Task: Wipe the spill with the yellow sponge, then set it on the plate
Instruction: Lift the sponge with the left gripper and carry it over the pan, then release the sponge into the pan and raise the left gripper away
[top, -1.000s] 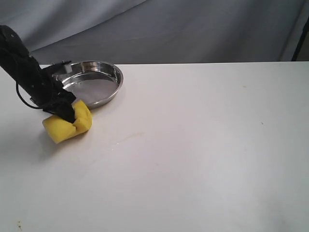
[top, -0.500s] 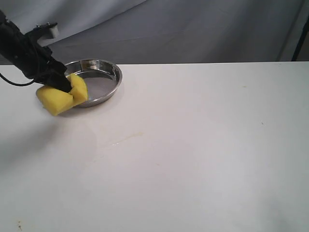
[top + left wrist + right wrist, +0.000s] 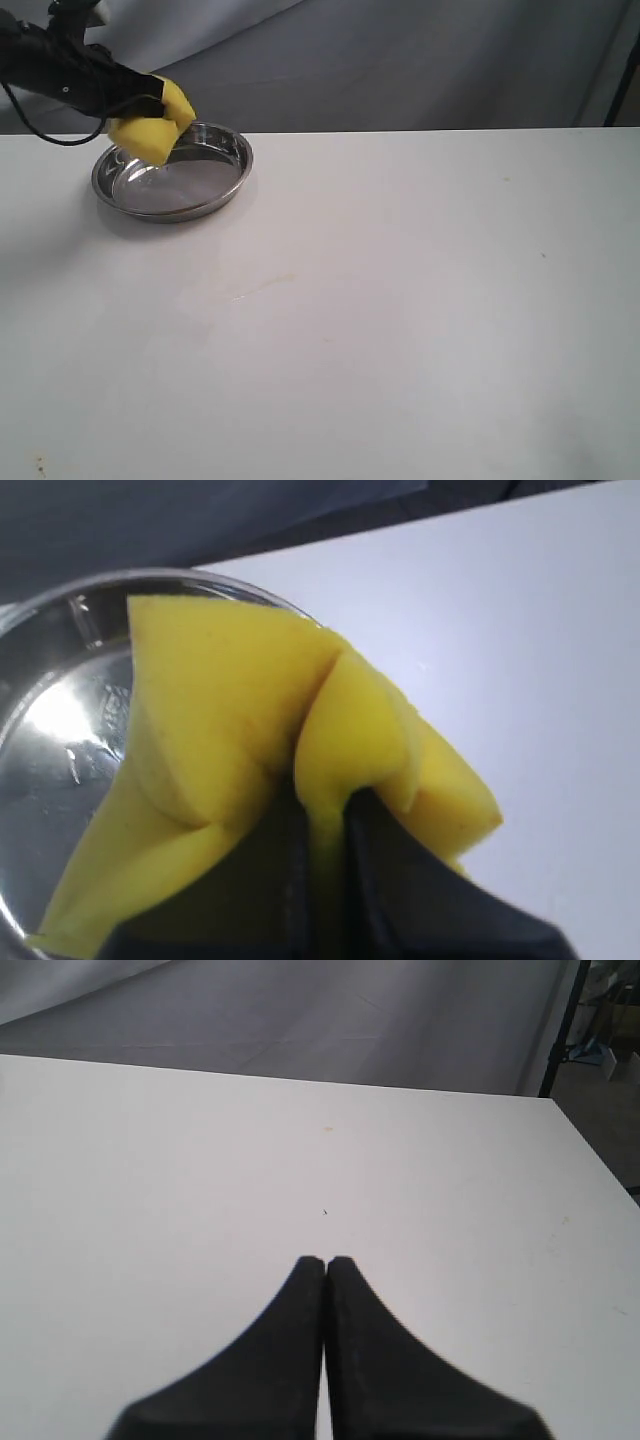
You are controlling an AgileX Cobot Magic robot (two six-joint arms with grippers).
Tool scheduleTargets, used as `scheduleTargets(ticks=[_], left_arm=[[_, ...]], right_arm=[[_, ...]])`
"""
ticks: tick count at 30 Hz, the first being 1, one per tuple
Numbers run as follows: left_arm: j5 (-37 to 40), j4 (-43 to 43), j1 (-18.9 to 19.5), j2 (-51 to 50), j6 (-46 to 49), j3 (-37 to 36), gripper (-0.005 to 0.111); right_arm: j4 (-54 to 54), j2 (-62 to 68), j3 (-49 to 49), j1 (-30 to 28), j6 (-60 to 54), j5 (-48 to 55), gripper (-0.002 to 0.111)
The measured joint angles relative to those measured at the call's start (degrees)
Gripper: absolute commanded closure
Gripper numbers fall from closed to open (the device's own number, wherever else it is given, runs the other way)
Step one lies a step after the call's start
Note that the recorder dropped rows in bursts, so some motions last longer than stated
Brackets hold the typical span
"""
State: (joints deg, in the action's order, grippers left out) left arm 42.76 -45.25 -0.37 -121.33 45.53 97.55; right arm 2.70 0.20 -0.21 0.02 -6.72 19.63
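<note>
Lifted from beside the plate a second ago, the yellow sponge (image 3: 152, 122) now hangs in the air over the plate (image 3: 225, 185), toward its left side in the exterior view. As far as I can tell it touches neither the rim nor the floor. My left hand (image 3: 157, 104) pinches it hard through the middle, so the foam folds into two lobes around the fingers. On the table (image 3: 400, 300) no amber puddle shows, only a faint streak (image 3: 262, 288) well apart from the plate, so I judge the wiping done and the placing still ahead.

If I let go while the sponge sits off centre, the squeezed foam may spring open, catch the sloping rim and tumble onto the table. It could also cling to one finger.

The left wrist view shows the crease in the foam and the plate's shiny floor (image 3: 60, 730) under one lobe. The exterior view alone shows the gap above the plate. My right hand (image 3: 326, 1265), seen only in its own view, is pressed together over bare table, holding nothing.
</note>
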Motion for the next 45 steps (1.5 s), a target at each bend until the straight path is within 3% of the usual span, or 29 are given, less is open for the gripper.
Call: scheduleTargets(ticks=[6,9,14,21,23,27,29,37,45], left_arm=[[-14.20,-1.02,-3.56,-4.44,0.99,0.00,0.107],[-26.64,-1.27,-6.02,-8.98,1.12,0.00,0.106],[-30.37,-1.41,-6.29,-14.64,1.12,0.00,0.106],[-32.63,-0.63,-6.29,-15.13,1.12,0.00,0.103],[-32.99,-0.48,-6.29,-15.46,1.12,0.00,0.089],[-34.35,0.86,-6.29,-15.86,1.24,0.00,0.020],[-34.59,1.47,-6.36,-15.86,1.24,0.00,0.002],[-30.61,1.34,-6.36,-13.15,1.24,0.00,0.002],[-22.21,1.11,-6.36,-2.68,1.24,0.00,0.002]], right_arm=[[0.00,0.00,0.00,0.00,0.00,0.00,0.108],[0.00,0.00,0.00,0.00,0.00,0.00,0.108],[0.00,0.00,0.00,0.00,0.00,0.00,0.108],[0.00,0.00,0.00,0.00,0.00,0.00,0.108],[0.00,0.00,0.00,0.00,0.00,0.00,0.108],[0.00,0.00,0.00,0.00,0.00,0.00,0.108],[0.00,0.00,0.00,0.00,0.00,0.00,0.108],[0.00,0.00,0.00,0.00,0.00,0.00,0.108],[0.00,0.00,0.00,0.00,0.00,0.00,0.108]])
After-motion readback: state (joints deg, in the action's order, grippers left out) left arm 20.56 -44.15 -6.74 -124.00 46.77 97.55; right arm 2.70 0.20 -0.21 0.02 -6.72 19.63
